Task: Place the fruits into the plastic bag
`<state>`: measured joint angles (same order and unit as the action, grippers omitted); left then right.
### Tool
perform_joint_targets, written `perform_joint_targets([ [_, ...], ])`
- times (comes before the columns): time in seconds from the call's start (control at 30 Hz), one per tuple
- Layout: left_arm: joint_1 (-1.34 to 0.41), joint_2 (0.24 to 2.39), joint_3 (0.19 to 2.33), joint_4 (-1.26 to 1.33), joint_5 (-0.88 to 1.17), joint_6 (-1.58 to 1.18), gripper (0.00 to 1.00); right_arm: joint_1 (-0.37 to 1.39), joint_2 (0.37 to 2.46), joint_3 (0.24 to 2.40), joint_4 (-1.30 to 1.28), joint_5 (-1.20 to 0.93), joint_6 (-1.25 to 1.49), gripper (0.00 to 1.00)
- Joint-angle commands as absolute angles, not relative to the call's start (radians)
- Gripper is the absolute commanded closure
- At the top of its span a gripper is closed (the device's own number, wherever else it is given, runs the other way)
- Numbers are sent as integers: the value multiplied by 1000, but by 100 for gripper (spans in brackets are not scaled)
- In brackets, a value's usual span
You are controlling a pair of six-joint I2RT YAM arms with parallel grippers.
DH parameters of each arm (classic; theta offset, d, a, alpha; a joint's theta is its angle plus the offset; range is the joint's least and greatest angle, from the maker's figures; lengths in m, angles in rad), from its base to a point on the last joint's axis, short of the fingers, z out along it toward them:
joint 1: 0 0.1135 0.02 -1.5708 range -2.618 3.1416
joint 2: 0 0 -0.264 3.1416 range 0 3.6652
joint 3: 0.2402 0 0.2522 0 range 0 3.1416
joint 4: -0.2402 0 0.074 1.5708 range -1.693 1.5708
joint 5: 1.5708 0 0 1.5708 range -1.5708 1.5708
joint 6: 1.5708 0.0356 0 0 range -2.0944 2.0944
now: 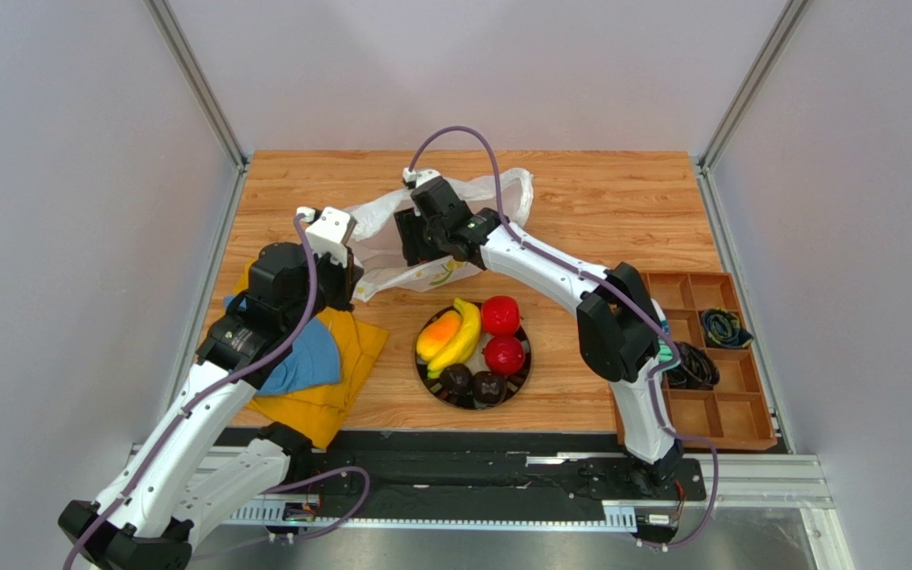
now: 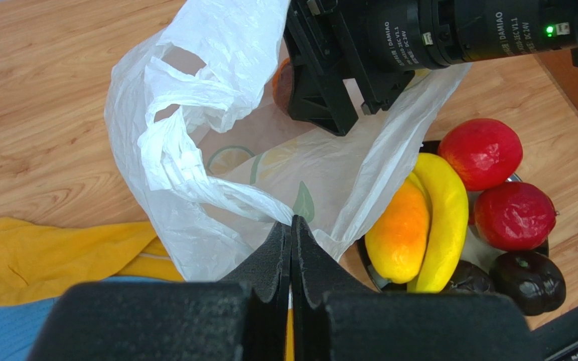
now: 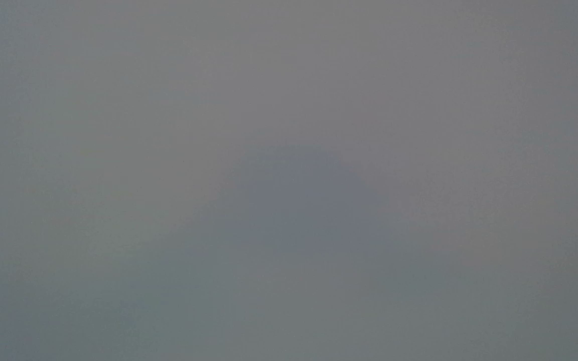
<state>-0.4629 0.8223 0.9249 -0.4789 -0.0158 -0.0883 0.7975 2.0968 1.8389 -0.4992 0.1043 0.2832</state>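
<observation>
The plastic bag [image 1: 380, 221] lies at the back of the table, lemon print showing in the left wrist view [image 2: 194, 90]. My left gripper [image 2: 292, 222] is shut on the bag's near edge and holds it up. My right gripper [image 1: 420, 241] reaches into the bag's mouth; its own view is only grey haze. An orange fruit [image 2: 282, 78] shows beside its fingers inside the bag; whether it is gripped is hidden. On the black plate [image 1: 525, 371] lie the mango [image 1: 437, 337], the banana [image 1: 464, 331], two red fruits [image 1: 499, 315] and two dark ones [image 1: 458, 379].
A blue cloth [image 1: 301, 359] lies on a yellow cloth [image 1: 348, 374] under my left arm. A brown compartment tray [image 1: 711, 410] with cables stands at the right edge. Enclosure walls and metal posts bound the table on three sides.
</observation>
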Motion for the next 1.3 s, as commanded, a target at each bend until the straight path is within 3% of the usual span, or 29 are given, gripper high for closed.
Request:
perform_joint_targets([
  [0.0,-465,822,969,-459,-8,-97,100,793,2120,1873,-508,114,282,43],
  [0.13,-465,825,969,-459,-8,-95,100,793,2134,1890,-529,118,275,34],
  [0.17,-465,825,969,-459,-6,-95,100,793,2135,1891,-534,118,273,26],
  [0.27,-465,825,969,-460,-8,-95,100,793,2137,1896,-541,118,270,15],
  [0.37,-465,825,969,-459,-8,-95,100,792,2137,1898,-549,112,265,11],
  [0.77,-465,825,968,-459,-8,-95,100,792,2118,1885,-546,94,271,12],
  [1.27,-465,833,971,-463,-8,-94,100,836,1892,1769,-502,38,259,14],
])
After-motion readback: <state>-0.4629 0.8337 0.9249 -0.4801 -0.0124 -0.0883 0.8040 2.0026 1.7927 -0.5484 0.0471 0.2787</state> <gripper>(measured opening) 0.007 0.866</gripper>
